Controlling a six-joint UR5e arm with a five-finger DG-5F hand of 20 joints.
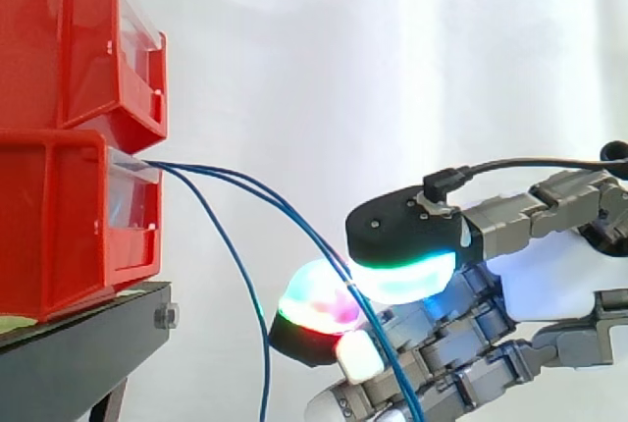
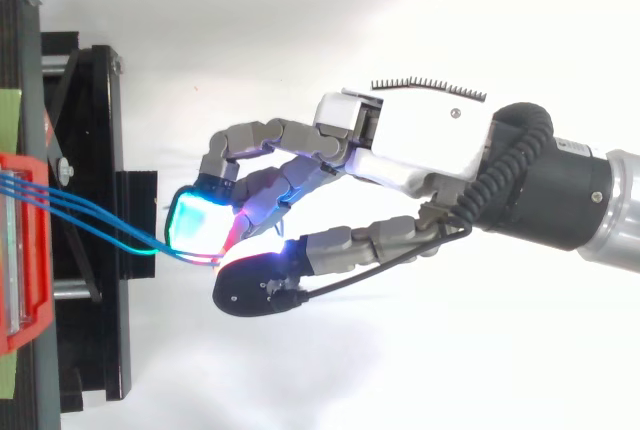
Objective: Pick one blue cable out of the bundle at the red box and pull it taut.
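The hand (image 2: 420,145) holds a blue cable (image 1: 280,204) pinched, near the lower red box (image 1: 59,226) it runs from; a firm pinch and a steady, level pull away should tauten it.

Blue cables (image 2: 62,202), red bins (image 1: 59,216), black stand (image 1: 78,353)

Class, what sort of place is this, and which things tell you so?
Probably a robot test lab: stacked red bins on a black stand, a white curtain behind, a robot hand pinching blue cables.
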